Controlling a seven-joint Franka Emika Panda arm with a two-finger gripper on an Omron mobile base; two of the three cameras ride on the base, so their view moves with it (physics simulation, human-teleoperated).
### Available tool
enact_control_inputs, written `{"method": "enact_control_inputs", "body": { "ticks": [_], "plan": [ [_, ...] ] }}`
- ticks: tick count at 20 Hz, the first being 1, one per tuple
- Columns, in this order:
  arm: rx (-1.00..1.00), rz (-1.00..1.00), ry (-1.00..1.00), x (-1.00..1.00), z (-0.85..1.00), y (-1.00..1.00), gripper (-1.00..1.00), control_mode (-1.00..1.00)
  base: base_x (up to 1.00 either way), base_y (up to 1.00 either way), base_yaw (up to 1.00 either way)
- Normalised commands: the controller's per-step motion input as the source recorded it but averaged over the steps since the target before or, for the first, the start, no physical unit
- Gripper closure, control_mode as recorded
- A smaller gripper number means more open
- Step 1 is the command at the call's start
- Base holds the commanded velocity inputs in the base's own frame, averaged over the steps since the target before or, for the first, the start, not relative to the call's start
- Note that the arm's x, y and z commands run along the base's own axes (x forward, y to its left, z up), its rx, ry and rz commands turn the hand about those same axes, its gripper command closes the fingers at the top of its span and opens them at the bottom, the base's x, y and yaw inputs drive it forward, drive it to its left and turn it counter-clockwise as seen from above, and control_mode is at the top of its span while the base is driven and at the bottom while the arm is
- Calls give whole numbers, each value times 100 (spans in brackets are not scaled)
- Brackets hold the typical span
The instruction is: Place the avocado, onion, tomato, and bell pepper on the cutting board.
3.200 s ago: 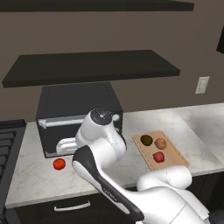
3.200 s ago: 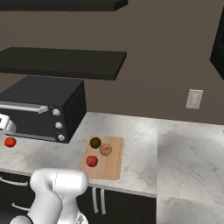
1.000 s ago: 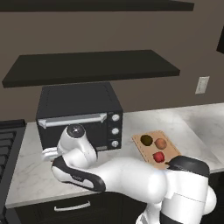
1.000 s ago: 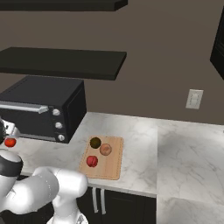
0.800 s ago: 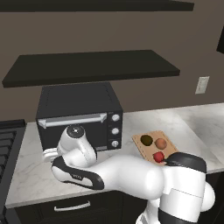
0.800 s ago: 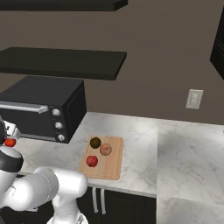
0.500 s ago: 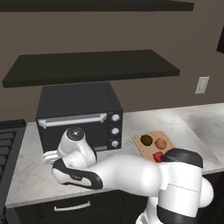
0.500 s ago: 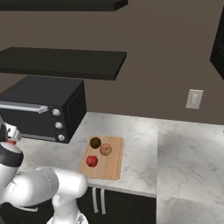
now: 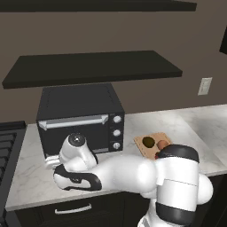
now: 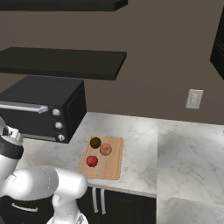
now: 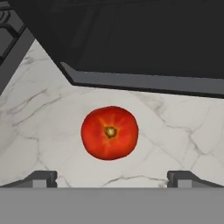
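Down on the marble counter (image 11: 39, 127), one tomato (image 11: 110, 132) sat just in front of the black toaster oven (image 9: 80, 116) — a smooth, round, bright orange-red ball with a small dark stem spot ringed in yellow at its top, and faint paler ribs running out from that spot. The gripper (image 11: 112, 178) hung above it with its jaws spread wide, one dark fingertip (image 11: 40, 178) to each side of the fruit and neither touching it; nothing was held. To the right of the oven, near the counter's front edge, lay one light-brown wooden cutting board (image 10: 113, 162) with three pieces of produce on it: one dark olive avocado (image 10: 95, 142), one tan-orange onion (image 10: 105, 149) just beside it, and one crimson bell pepper (image 10: 92, 161) — each apart from the others.
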Motion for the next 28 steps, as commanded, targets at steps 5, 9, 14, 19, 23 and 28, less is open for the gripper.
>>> {"method": "enact_control_inputs", "body": {
  "ticks": [5,9,14,19,23,28],
  "plan": [
    [0,0,0,19,-8,0,-100,-100,0,0,0],
    [0,0,1,21,-12,7,-100,-100,0,0,0],
    [0,0,3,11,-25,14,-100,-100,0,0,0],
    [0,0,4,9,-26,16,-100,-100,0,0,0],
    [0,0,0,9,-6,10,100,-100,0,0,0],
    [0,0,0,2,-1,9,100,-100,0,0,0]
  ]
}}
